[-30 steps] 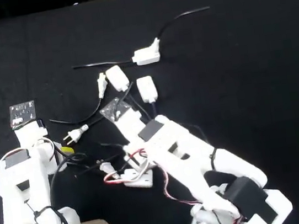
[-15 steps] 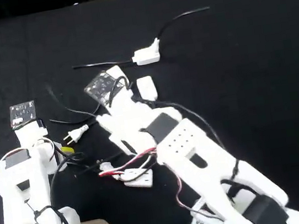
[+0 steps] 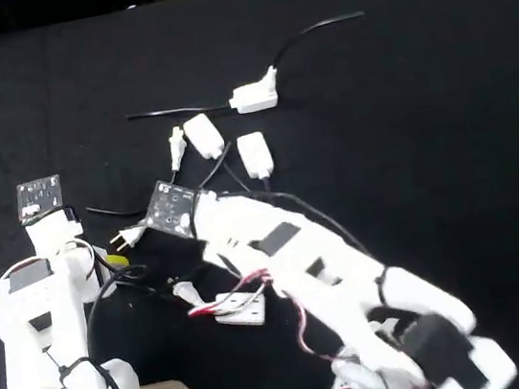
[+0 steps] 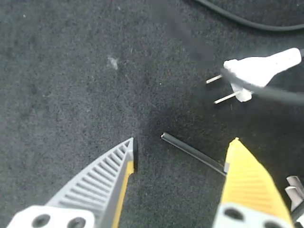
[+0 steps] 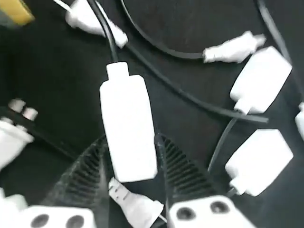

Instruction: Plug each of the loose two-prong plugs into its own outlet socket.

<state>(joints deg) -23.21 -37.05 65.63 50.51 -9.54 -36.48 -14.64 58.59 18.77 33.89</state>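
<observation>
My right gripper is over a white socket (image 5: 127, 123) on the black cloth (image 3: 437, 82), near two more sockets (image 5: 260, 78) that lie side by side. My left gripper (image 4: 184, 141) hangs partly open over the cloth. A loose two-prong plug (image 4: 259, 71) lies just beyond its fingertips, with a black cord (image 4: 285, 97) crossing it.

White socket (image 5: 128, 128) under right gripper, white plugs (image 4: 259, 71) loose
</observation>
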